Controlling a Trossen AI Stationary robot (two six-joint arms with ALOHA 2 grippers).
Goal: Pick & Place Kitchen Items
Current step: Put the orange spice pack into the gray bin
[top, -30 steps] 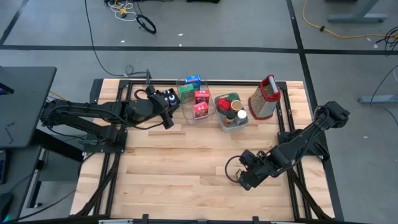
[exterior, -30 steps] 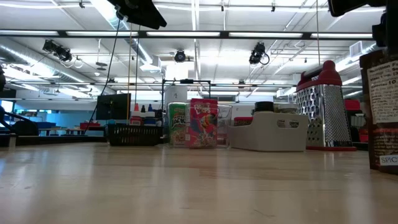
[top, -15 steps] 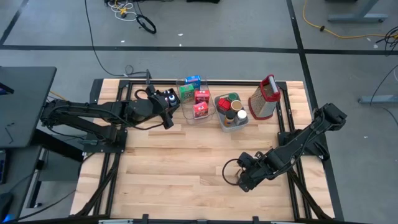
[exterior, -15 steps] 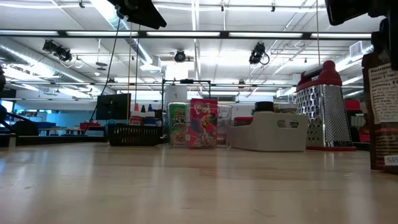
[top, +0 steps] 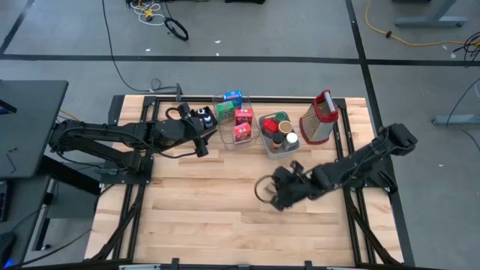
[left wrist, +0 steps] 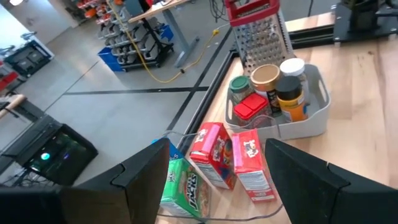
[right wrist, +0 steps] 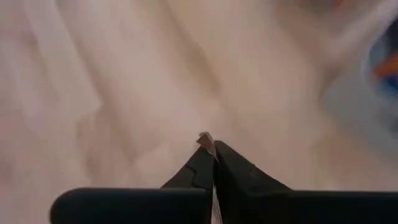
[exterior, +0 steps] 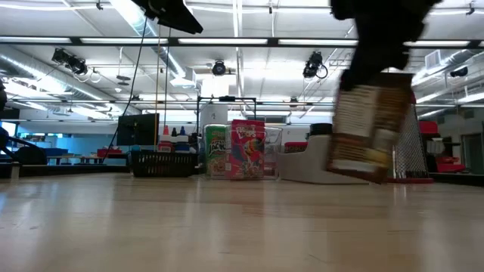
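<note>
Hanging above bare wood at about five o'clock from the table's centre, the right gripper (top: 279,192) is clamped on a small brown labelled spice packet (exterior: 368,125) — lifted clear of the wooden table (top: 202,202). At twelve o'clock sit the grey-blue bin (top: 271,148) of jars and the clear tray (top: 222,139) of boxes. At ten o'clock, the left gripper (top: 202,132) hovers — fingers (left wrist: 143,180) spread apart, empty.

A light wooden table (top: 217,202) stands on a grey floor (top: 247,30) crossed by dark lines and cables; ceiling strip lights (exterior: 249,41) brighten the workshop behind.
</note>
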